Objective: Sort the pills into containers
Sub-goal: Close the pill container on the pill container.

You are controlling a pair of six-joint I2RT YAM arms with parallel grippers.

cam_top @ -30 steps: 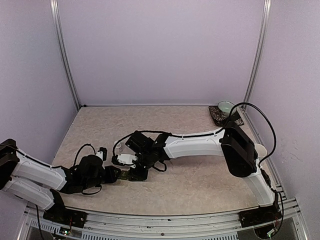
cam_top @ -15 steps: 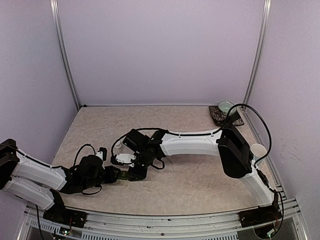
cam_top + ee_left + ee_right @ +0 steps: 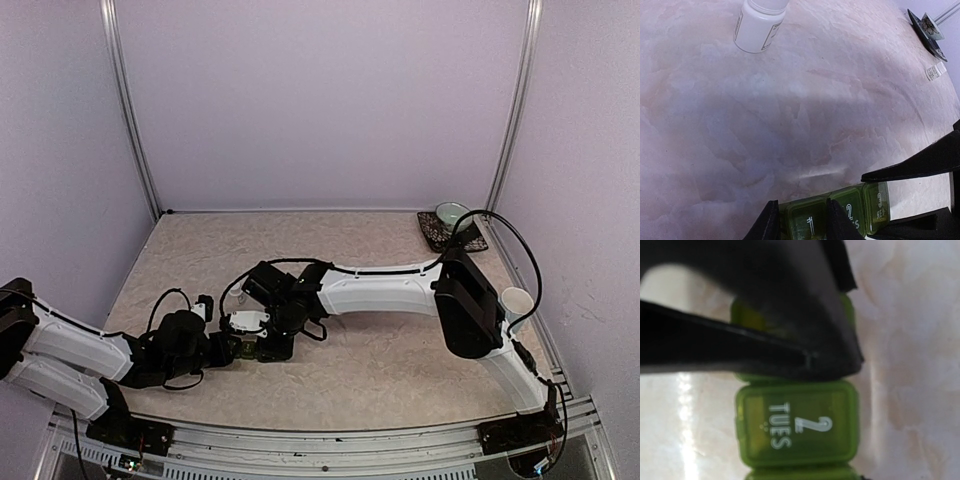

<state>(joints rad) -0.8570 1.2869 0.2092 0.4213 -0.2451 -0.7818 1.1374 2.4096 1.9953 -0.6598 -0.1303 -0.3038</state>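
Note:
The containers (image 3: pixel 840 215) are a green strip of three lidded compartments marked 1, 2 and 3, lying on the table near its front edge; they are mostly hidden in the top view. My left gripper (image 3: pixel 802 222) (image 3: pixel 232 348) is part open over compartment 1, one finger on each side. My right gripper (image 3: pixel 879 204) (image 3: pixel 268 345) comes in from the right and is closed across compartment 3. In the right wrist view its black fingers (image 3: pixel 790 305) cover that compartment, and the containers' lid marked "2 TUES" (image 3: pixel 797 425) lies just below them. No pills are in view.
A white pill bottle (image 3: pixel 760 25) (image 3: pixel 205 305) stands on the table behind the left gripper. A green bowl on a dark saucer (image 3: pixel 452 213) (image 3: pixel 930 25) is at the back right corner. A pale mug (image 3: pixel 515 298) stands by the right wall.
The right arm's elbow and forearm have shifted slightly left. Both grippers stay on the green strip, and the left arm has not moved.

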